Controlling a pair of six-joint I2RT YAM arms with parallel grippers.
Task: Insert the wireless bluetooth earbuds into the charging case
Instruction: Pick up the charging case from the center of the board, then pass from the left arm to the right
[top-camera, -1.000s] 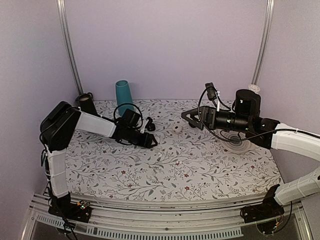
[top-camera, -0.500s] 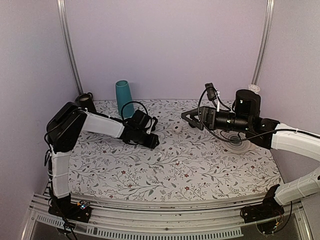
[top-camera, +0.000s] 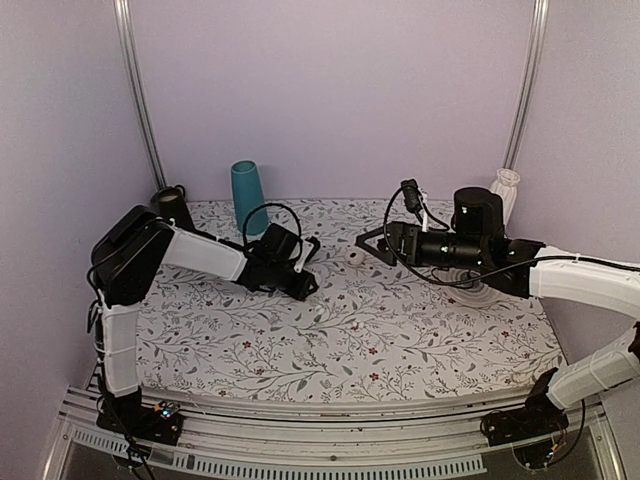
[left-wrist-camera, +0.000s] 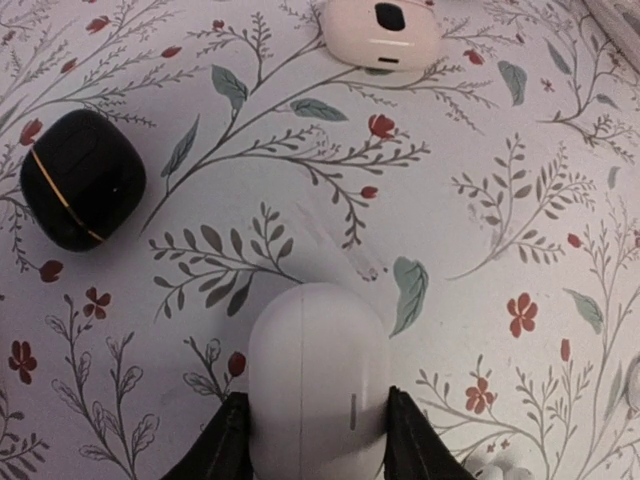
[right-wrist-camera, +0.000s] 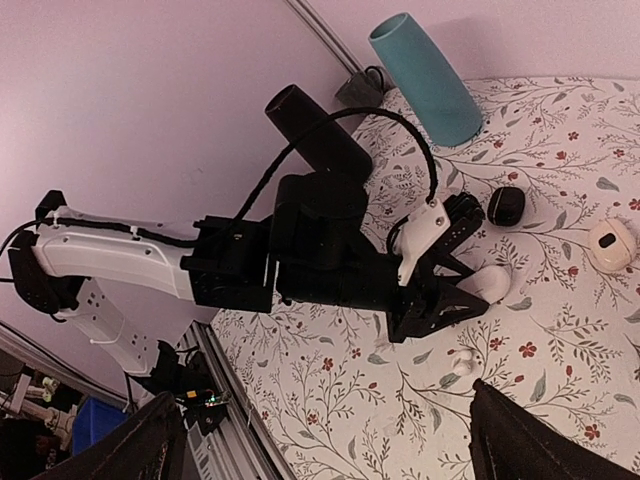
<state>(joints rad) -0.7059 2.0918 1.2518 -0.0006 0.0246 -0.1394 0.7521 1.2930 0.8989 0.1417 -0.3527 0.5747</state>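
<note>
The charging case (left-wrist-camera: 318, 370) is clasped on the worktop (left-wrist-camera: 480, 200) between the fingers of the left claw (left-wrist-camera: 315, 445), its lid apparently shut. The earbuds (right-wrist-camera: 462, 362) lie just beside that claw. The right claw (top-camera: 368, 243) is spread wide, well apart. Securing the case is judged the step in hand; next, the lid must be opened.

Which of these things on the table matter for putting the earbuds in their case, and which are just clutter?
For the job: charging case, earbuds, left tool.
Lying about: black pod, white round piece, teal cup, black cylinder.
</note>
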